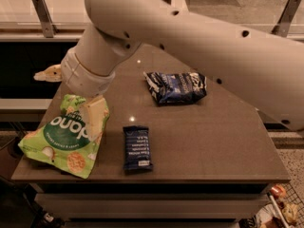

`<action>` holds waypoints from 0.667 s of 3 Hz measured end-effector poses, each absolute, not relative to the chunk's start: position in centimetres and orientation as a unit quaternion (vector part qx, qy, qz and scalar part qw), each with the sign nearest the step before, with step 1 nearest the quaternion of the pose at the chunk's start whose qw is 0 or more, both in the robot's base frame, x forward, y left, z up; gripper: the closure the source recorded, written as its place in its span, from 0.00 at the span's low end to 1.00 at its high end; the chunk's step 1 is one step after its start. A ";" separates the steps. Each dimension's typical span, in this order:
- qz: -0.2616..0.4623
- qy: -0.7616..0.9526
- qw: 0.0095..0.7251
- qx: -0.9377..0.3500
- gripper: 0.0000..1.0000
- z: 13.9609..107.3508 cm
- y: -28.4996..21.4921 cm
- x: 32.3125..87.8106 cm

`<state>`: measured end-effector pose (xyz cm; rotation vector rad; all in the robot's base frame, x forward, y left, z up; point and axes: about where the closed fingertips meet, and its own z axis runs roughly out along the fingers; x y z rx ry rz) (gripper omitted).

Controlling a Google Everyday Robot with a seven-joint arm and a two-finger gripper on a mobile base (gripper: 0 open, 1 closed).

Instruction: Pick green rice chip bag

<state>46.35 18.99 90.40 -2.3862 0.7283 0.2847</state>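
The green rice chip bag [61, 139] lies flat at the front left corner of the table, lime green with a dark green circle and white lettering. My gripper [66, 102] hangs over the bag's upper part, at the end of the big white arm [190, 42] that crosses the view. It is open and holds nothing. One cream finger [95, 118] points down over the bag's top right area. The other finger [47, 73] sticks out to the left, past the table's edge.
A dark blue and white bag [176, 87] lies at the table's middle back. A small dark blue bar wrapper [137, 147] lies near the front edge, right of the green bag. The brown table [213, 146] ends close at the left and front.
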 end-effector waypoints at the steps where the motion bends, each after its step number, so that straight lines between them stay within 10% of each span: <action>1: 0.113 0.281 0.297 -0.906 0.00 87.0 21.3 46.7; 2: 0.107 0.292 0.273 -0.910 0.00 84.0 21.9 48.2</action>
